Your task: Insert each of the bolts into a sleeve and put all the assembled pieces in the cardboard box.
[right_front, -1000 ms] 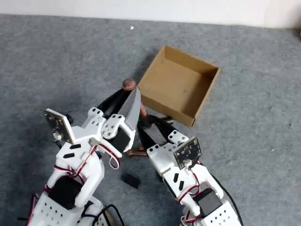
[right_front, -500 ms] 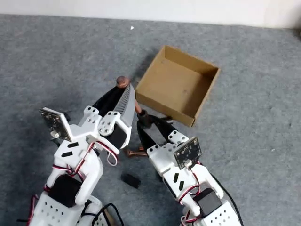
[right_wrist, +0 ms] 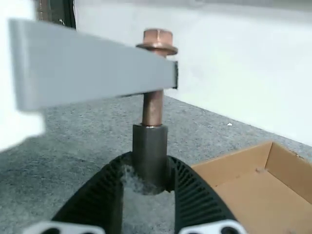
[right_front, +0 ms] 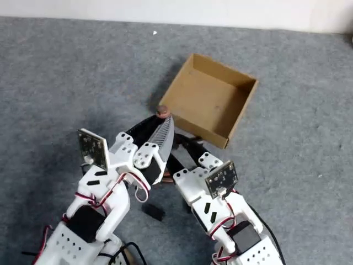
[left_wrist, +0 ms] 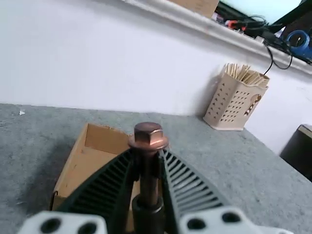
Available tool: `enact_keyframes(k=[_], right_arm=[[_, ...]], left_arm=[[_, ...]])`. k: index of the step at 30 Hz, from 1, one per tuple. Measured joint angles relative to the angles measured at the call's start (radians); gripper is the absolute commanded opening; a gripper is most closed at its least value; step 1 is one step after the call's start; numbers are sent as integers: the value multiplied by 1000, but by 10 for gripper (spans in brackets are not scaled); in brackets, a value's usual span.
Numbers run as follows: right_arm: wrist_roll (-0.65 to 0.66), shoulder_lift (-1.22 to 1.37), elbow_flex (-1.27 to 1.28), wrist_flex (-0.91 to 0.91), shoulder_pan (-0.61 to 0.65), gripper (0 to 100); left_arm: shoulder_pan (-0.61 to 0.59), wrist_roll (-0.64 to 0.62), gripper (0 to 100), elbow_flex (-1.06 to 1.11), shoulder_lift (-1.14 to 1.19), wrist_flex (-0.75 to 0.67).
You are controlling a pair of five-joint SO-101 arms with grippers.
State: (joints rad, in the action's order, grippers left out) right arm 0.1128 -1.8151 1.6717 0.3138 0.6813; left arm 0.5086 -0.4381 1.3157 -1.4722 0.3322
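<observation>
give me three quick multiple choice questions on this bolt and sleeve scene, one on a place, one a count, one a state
1. The copper hex-head bolt in the left hand stands:
A inside the brown cardboard box
B upright, right above the dark grey sleeve
C on its side beside the box

2. Assembled pieces visible in the box:
A none
B two
C four

3. The right hand is:
A wide open and empty
B shut on the box wall
C shut on the sleeve

Answers:
1 B, the right wrist view shows the shank meeting the sleeve's top.
2 A, the high view shows a bare box floor.
3 C, its fingers press the sleeve's sides.
</observation>
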Motion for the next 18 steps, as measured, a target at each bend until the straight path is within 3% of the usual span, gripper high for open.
enact_keyframes(k=[6,10,14,18], right_arm=[[0,-3,0,15,0,5],[0,-2,0,17,3,5],[2,0,0,18,-28,5],[3,-2,0,18,-37,5]], left_arm=[[6,8,25,0,0,0],[6,44,127,0,0,37],[18,141,216,-29,0,183],[21,166,231,-110,-8,385]])
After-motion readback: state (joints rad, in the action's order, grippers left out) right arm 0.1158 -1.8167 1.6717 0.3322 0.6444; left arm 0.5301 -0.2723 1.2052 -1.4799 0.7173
